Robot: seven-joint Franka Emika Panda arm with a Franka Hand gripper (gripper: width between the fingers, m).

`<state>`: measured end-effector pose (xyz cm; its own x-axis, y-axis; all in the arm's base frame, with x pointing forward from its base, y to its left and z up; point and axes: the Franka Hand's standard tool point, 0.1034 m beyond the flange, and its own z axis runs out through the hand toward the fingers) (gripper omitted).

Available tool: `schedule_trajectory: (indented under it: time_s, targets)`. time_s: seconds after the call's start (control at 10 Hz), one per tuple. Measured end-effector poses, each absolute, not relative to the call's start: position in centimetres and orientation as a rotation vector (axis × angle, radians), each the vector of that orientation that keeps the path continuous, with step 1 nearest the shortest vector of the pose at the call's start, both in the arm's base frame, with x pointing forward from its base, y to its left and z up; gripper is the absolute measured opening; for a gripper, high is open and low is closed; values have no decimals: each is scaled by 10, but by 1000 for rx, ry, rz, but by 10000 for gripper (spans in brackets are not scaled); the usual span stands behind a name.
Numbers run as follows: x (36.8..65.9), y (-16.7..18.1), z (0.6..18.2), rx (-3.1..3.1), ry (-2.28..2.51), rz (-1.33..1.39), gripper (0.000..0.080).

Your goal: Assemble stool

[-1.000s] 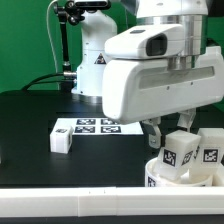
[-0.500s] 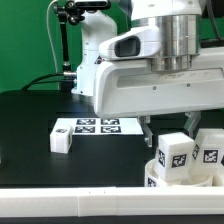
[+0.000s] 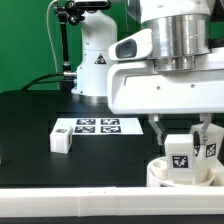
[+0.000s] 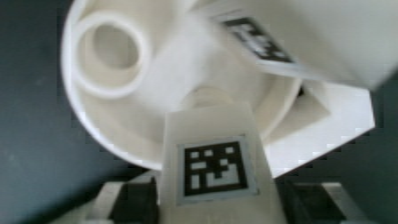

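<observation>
Roughly midway, by my reading: the white plastic round seat disc (image 3: 168,178) lies recessed side up at the exterior view's right, close to the white rail (image 3: 80,205), and two small white block legs bearing black-and-white square tags stand on it. The nearer leg (image 3: 180,156) is upright between the fingers (image 4: 128,198) of the gripper (image 3: 181,140), which reaches down from above. The fingers flank its sides closely, but I cannot tell from either view whether they press on it or leave a sliver of gap. The second leg (image 3: 209,150) stands just beside it, toward the exterior view's right. In the wrist view one round recess (image 4: 111,48) in the seat is bare. A third leg (image 3: 62,140) lies loose on the black table (image 3: 30,120), well apart, just beside the marker board (image 3: 95,127). Fitting that one, and probably seating the nearer leg firmly, seems left to do.
</observation>
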<state>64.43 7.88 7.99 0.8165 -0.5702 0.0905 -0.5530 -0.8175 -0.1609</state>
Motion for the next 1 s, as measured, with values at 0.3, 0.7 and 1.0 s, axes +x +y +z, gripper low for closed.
schedule_trajectory:
  time_s: [0.3,0.7,1.0]
  targets:
    - [644,87,80,-2713,1237,-169,341]
    - [642,96,79,-2410,1684,-97,341]
    - [643,95,80,-2256,1845,-50,341]
